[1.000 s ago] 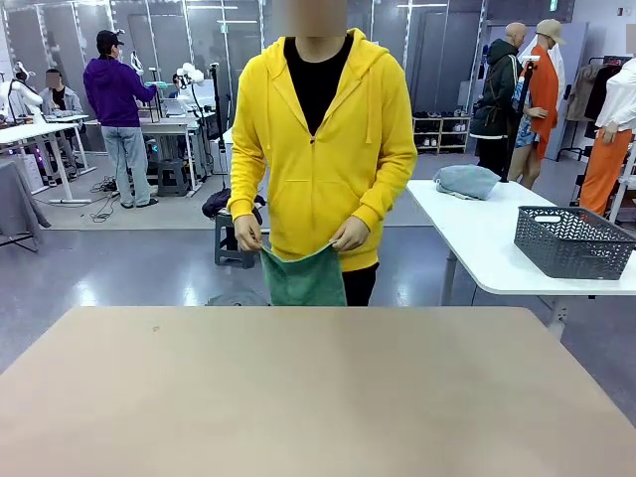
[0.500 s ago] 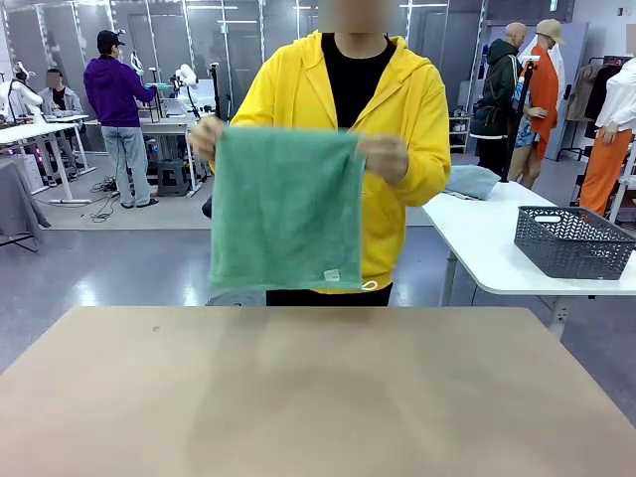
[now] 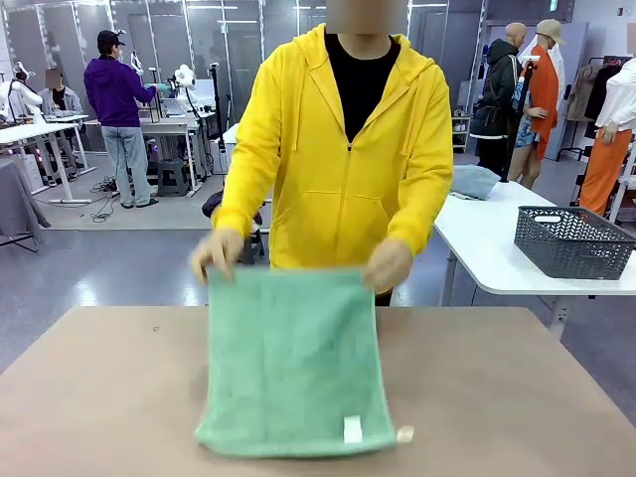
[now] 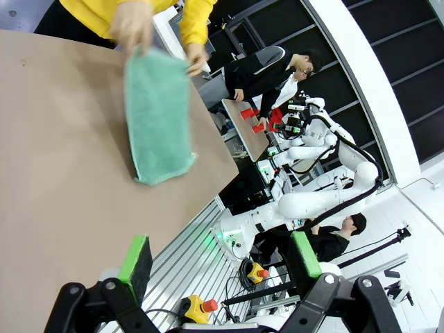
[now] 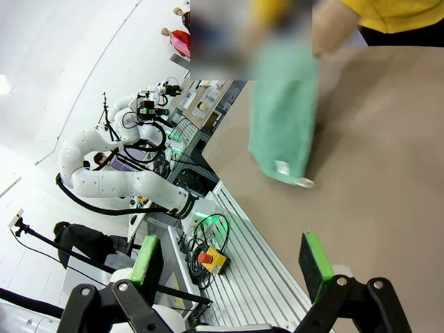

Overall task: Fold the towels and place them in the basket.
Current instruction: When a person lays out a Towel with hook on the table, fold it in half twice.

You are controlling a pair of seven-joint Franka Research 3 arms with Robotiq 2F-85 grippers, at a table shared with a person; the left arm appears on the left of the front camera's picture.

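My left fingers [image 4: 220, 258] and my right fingers [image 5: 231, 263] both stand wide open with nothing between the green pads, hanging near my own side of the tan surface [image 3: 99, 397]. A mint-green towel [image 3: 288, 358] is spread across the middle of that surface, its far corners pinched in the person's hands [image 3: 216, 253] and its white tag [image 3: 353, 429] at the near edge. The basket [image 3: 574, 241] sits well apart on a white table [image 3: 477, 238] to my right.

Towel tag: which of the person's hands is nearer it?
Their left hand, gripping the towel corner on the tag side; the right hand holds the opposite far corner.
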